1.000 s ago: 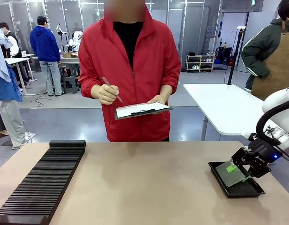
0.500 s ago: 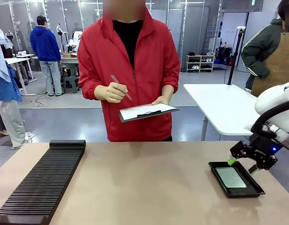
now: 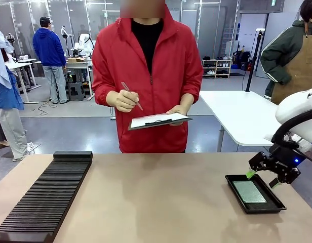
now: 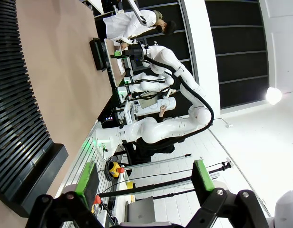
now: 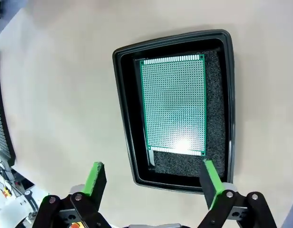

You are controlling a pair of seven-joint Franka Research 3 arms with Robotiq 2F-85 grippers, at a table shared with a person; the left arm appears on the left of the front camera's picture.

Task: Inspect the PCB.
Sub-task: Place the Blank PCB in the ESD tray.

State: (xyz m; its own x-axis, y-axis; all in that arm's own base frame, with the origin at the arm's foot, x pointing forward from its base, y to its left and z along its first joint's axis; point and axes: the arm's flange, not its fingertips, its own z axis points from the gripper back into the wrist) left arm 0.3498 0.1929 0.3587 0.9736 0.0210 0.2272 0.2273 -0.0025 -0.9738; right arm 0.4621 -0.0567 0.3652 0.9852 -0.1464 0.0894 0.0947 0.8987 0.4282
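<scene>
The green PCB [image 3: 249, 191] lies flat inside the black tray [image 3: 232, 179] at the table's right side. My right gripper [image 3: 262, 178] hovers just above the tray's far edge, jaws open, holding nothing. From the right wrist view, the PCB [image 5: 174, 104] with its dotted grid rests on dark foam in the tray [image 5: 123, 118], and the right gripper [image 5: 151, 172] stands open above the tray's near end, not touching the board. My left gripper [image 4: 145, 176] is open and holds nothing.
A long black slotted rack [image 3: 44, 195] lies along the table's left side, also seen in the left wrist view [image 4: 18, 95]. A person in a red jacket stands at the far edge holding a clipboard [image 3: 158, 120] and a pen [image 3: 130, 95].
My right gripper has let go of the PCB, which now lies flat in the tray, and has lifted slightly. The person has shifted a little to the right.
</scene>
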